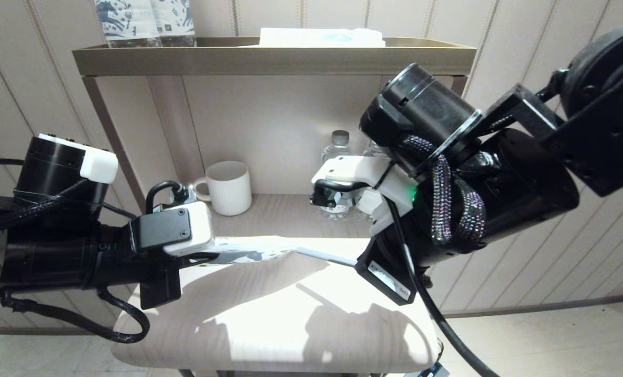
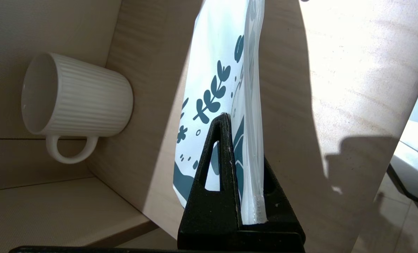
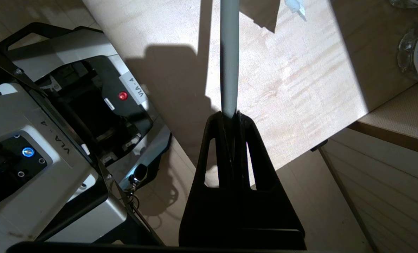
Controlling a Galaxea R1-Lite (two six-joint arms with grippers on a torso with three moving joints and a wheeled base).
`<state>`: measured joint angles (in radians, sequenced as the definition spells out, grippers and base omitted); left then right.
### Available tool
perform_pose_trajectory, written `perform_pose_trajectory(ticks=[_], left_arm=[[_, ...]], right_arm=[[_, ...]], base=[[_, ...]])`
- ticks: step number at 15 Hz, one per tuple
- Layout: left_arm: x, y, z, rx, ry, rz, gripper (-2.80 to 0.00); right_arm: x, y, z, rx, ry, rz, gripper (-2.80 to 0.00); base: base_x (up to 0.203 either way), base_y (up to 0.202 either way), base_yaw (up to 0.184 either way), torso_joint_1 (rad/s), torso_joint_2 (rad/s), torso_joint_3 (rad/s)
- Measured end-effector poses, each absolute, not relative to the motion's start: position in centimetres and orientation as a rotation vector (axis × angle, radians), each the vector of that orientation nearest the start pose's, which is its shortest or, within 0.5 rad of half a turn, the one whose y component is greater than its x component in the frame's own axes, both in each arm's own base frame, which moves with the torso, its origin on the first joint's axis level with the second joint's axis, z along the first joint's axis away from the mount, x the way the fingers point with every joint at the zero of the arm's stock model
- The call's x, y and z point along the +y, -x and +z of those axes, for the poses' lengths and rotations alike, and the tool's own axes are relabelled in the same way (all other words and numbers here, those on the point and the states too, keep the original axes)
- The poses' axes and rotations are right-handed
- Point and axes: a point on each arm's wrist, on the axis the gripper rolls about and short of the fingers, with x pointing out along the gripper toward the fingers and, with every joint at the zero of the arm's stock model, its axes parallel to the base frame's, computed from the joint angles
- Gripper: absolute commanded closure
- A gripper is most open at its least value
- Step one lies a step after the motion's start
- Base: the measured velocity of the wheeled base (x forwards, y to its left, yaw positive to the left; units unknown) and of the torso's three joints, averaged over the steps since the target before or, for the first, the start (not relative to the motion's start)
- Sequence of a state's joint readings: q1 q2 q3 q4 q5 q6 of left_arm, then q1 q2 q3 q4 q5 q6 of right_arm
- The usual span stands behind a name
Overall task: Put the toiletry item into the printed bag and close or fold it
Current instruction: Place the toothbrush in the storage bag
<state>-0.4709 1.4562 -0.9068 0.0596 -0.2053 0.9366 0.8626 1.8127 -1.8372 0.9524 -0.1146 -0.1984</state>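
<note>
**Feeding the toothbrush into the held pouch**

My left end effector (image 2: 242,196) is clenched on one end of the flat white pouch printed with dark blue leaves (image 2: 223,88), holding it just above the pale wooden bench (image 1: 290,314). My right end effector (image 3: 231,119) is clamped on the slim pale grey toothbrush handle (image 3: 229,63), which points toward the pouch's free end; I cannot tell whether the tip is inside. To do this well, I judge I should keep the handle in line with the pouch and slide it in slowly without buckling the thin material. A ribbed white ceramic mug (image 2: 75,96) stands behind, well apart.
</note>
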Motion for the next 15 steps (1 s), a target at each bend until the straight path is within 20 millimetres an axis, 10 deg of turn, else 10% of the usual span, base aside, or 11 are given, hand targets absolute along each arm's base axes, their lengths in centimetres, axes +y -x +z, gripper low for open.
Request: perform_pose_trajectory(ticks=[15], left_arm=[[-11.2, -21.1, 21.0, 0.272, -0.952, -0.904, 0.00]], right_arm=[[22.9, -19.8, 30.2, 0.722, 0.605, 0.779, 0.00]], base=[[0.000, 0.000, 0.000, 0.000, 0.00, 0.000]])
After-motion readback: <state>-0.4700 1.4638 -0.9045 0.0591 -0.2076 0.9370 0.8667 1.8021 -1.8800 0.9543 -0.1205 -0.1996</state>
